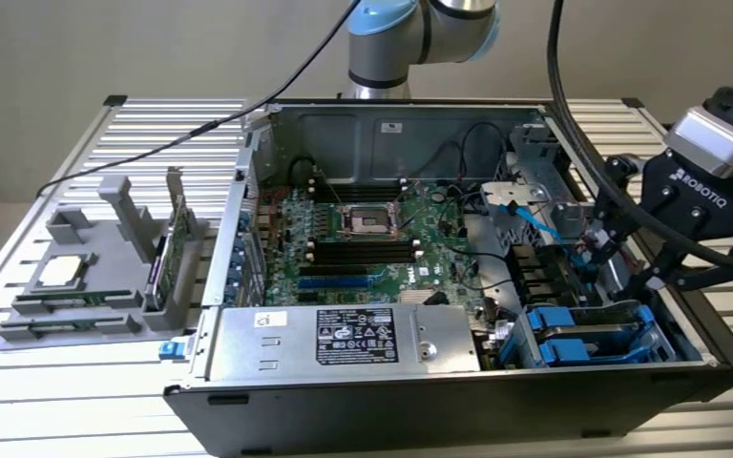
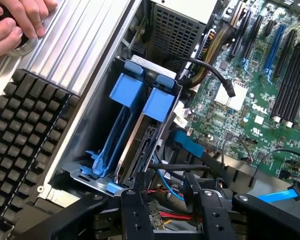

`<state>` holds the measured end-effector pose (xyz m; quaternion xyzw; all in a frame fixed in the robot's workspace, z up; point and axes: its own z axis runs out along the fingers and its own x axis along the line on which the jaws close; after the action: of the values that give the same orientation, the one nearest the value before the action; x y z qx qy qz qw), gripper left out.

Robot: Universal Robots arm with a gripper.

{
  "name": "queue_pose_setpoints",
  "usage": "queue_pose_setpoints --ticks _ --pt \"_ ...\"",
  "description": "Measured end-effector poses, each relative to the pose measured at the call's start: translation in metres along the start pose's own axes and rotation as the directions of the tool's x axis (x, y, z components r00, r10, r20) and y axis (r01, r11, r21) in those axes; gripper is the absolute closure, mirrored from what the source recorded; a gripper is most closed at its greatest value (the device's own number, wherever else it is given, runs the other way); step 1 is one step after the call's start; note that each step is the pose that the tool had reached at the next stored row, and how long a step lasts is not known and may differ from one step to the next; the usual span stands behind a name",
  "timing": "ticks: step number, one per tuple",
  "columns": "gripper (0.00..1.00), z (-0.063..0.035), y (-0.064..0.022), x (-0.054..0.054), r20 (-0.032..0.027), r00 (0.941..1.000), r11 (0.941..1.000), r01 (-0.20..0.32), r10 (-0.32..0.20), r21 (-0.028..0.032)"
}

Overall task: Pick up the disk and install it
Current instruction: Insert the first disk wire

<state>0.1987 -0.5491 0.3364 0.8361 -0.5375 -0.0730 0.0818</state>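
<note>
Disk (image 1: pixel 592 336): glossy blue plastic surround, dull grey metal. Table (image 1: pixel 87 405): ribbed, brushed metal. Keyboard (image 2: pixel 25 130): matt black plastic.

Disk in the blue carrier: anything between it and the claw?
Partly. The disk stands in the drive cage; a black cable and a blue cable cross between its near end and the open claw. Nothing else visible intervenes.

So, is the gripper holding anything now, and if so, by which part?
Nothing is held. The gripper stands open by the drive cage, and the disk sits in that cage in its blue carrier.
</note>
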Motion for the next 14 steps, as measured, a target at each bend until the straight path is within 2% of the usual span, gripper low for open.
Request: queue_pose_setpoints --ticks 4,6,9,14 --pt "0.56 -0.0018 0.0004 0.0000 -0.0058 0.9994 0.9994 0.034 -0.034 0.0006" --pt "0.56 -0.0026 0.0007 -0.0001 -0.0056 0.9987 0.9987 0.050 -0.050 0.0053" --pt "0.56 -0.0039 0.0009 -0.0002 -0.0089 0.9973 0.9973 0.073 -0.073 0.0123" --pt "0.56 -0.0065 0.0014 -0.0002 -0.0232 0.9930 0.9931 0.116 -0.115 0.0186"
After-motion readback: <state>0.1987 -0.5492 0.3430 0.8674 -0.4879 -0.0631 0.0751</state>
